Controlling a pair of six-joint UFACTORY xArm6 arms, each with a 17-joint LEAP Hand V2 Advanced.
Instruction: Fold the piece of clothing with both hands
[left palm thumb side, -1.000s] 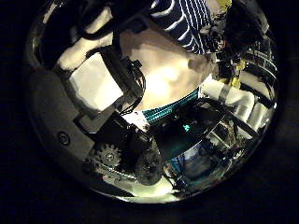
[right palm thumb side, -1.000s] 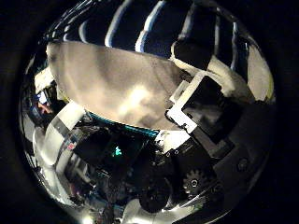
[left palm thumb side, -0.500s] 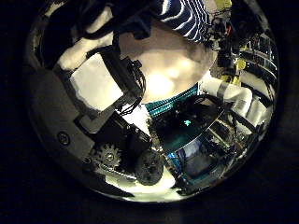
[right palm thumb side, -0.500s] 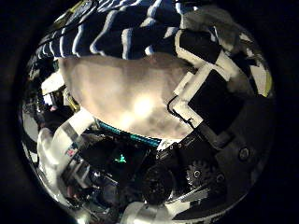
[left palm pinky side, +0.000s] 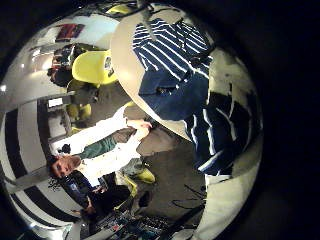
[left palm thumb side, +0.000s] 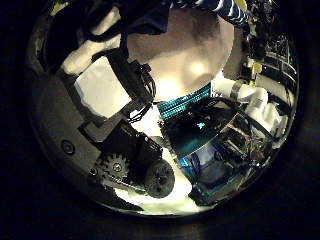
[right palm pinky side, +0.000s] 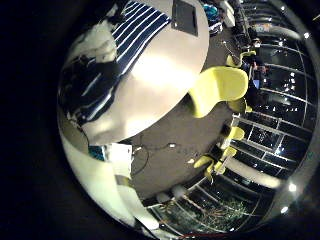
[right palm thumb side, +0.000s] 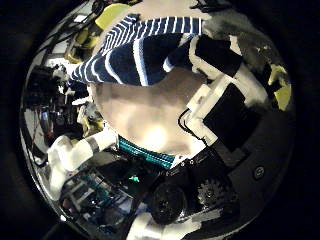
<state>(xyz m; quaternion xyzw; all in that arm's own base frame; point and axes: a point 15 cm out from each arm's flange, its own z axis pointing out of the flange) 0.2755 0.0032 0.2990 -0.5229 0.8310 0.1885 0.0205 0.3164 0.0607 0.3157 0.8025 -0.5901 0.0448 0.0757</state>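
A striped garment (left palm pinky side: 170, 50) lies partly on a round table (left palm pinky side: 122, 55) in the left little finger side palm view, and one part of it (left palm pinky side: 215, 125) is raised close to that palm. In the right thumb side palm view the garment (right palm thumb side: 140, 50) stretches over the table (right palm thumb side: 150, 115) from the fingers (right palm thumb side: 215, 55) of my right hand (right palm thumb side: 230, 100), which curl on its edge. In the left thumb side palm view my left hand (left palm thumb side: 110, 95) fills much of the picture and the garment's edge (left palm thumb side: 205, 5) shows by its fingers. The right little finger side palm view shows the garment (right palm pinky side: 125, 45) on the table (right palm pinky side: 165, 85).
A dark flat thing (right palm pinky side: 186, 14) lies at the table's far side.
Both thumb side pictures now show the garment smaller and farther from the palms. More of the bare table shows under my left hand.
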